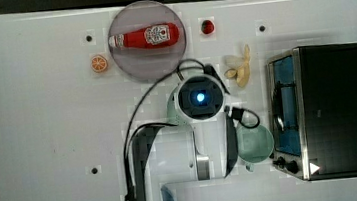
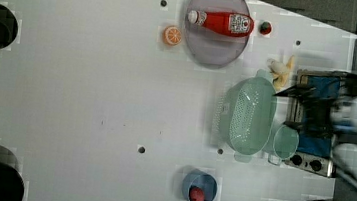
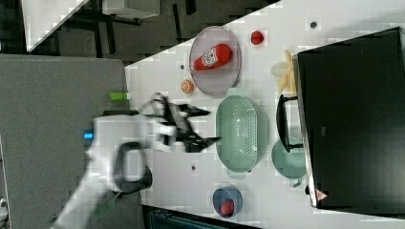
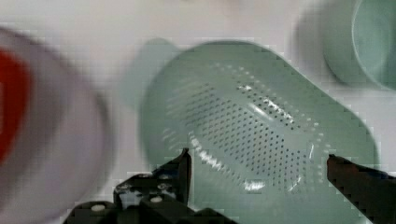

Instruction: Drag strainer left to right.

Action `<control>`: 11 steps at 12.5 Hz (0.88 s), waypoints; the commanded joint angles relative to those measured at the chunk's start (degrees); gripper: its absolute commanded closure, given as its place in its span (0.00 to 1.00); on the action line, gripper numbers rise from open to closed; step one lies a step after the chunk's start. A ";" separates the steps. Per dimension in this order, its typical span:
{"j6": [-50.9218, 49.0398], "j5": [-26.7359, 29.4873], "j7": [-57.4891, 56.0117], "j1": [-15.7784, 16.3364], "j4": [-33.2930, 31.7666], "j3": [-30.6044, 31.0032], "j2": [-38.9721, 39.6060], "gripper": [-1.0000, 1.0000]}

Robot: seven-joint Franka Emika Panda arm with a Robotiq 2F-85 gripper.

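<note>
The dragging looks done; the strainer [image 3: 237,132] sits beside the cup [image 3: 289,160]. Spread wide, the gripper [image 4: 259,163] hovers over it, empty; only withdrawing the arm remains.

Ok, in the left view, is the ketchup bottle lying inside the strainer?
No, the ketchup bottle lies on the round grey plate, while the strainer sits apart from it with nothing inside.
</note>
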 commanded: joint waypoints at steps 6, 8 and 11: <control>-35.39 1.22 -17.74 -0.97 21.69 -0.61 -11.83 0.00; -39.98 1.86 -17.96 -0.93 25.49 -0.54 -11.90 0.00; -41.03 1.83 -18.47 -0.93 26.80 -0.55 -12.00 0.00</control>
